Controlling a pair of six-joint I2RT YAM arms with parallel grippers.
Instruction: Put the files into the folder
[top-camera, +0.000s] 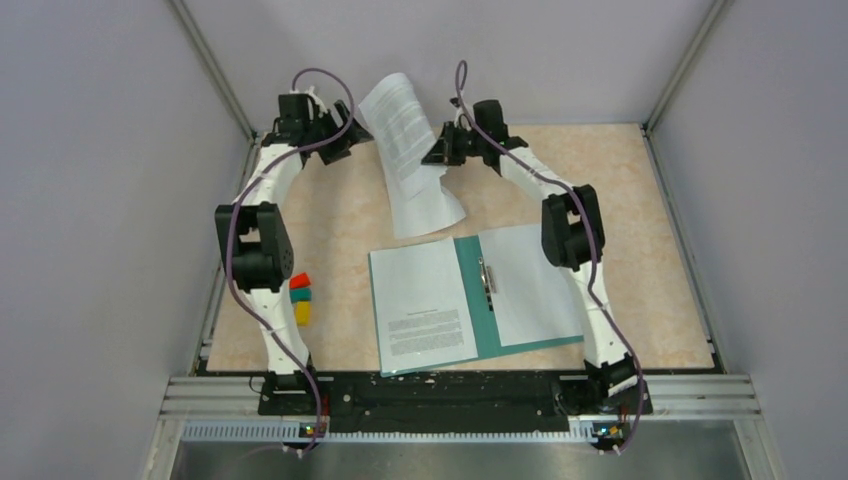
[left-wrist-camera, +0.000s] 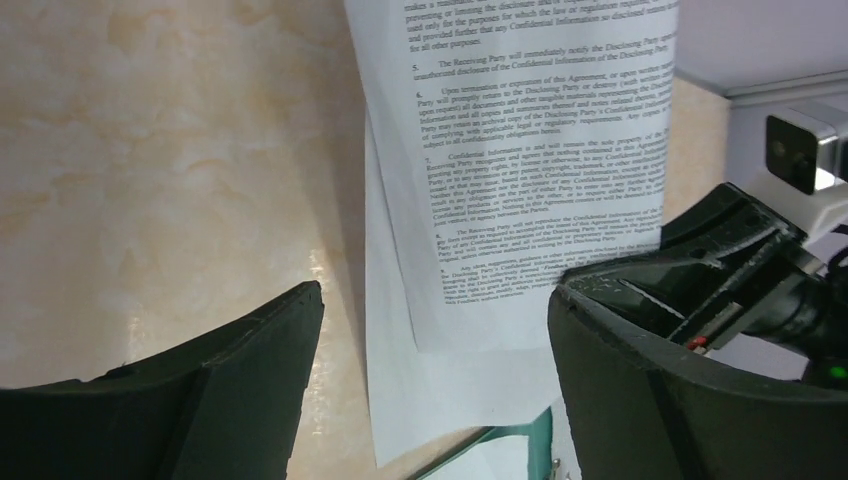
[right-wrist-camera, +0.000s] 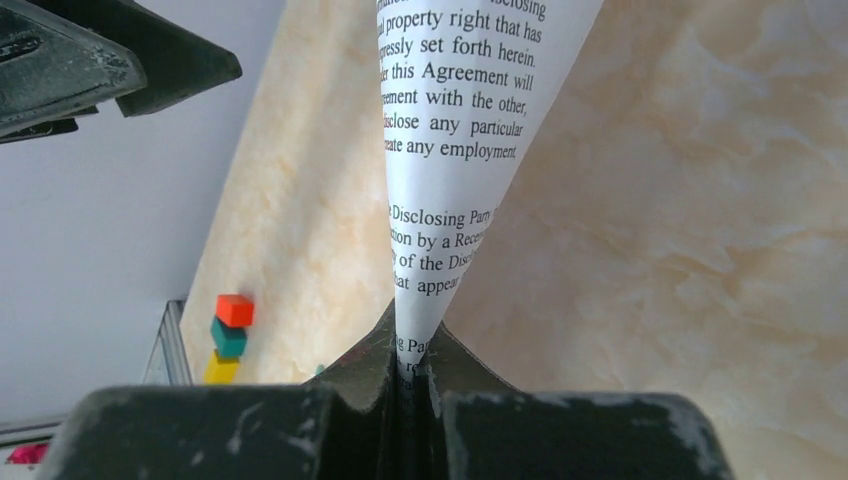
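Table (top-camera: 650, 250): a beige marbled surface with grey walls around it. The arm bases sit at its 6 o'clock edge in the top view.
Folder (top-camera: 480, 330): teal, lying open and flat at the near centre of the table, with both flaps spread. It is at 6 o'clock from both grippers and apart from them.
Held files (top-camera: 405, 140): a curved, lifted bundle at 12 o'clock from the folder, raised between the two grippers. Its lower end hangs just beyond the folder's far edge. The left wrist view shows a printed sheet (left-wrist-camera: 530, 150) in front of a blank one.
Left-flap sheet (top-camera: 425, 300): printed side up on the folder's 9 o'clock flap, covering most of it.
Right-flap sheet (top-camera: 530, 285): blank white on the 3 o'clock flap.
Right gripper (top-camera: 440, 150): at the 3 o'clock side of the held files. Its fingers are closed tight on the edge of the paper, and the wrist view shows the printed sheet (right-wrist-camera: 450, 150) rising straight out of the pinch (right-wrist-camera: 410, 365).
Left gripper (top-camera: 345, 135): at the 9 o'clock side of the held files, near their upper edge. Its jaws are spread wide and grip nothing (left-wrist-camera: 435, 300). In its own view the paper hangs beyond the gap, and the pictures do not show whether a finger touches it.
Fastener (top-camera: 487, 275): a metal strip along the folder's spine, between the two flap sheets.
Blocks (top-camera: 300, 298): a small red, teal and yellow row at 9 o'clock from the folder, beside the left arm.
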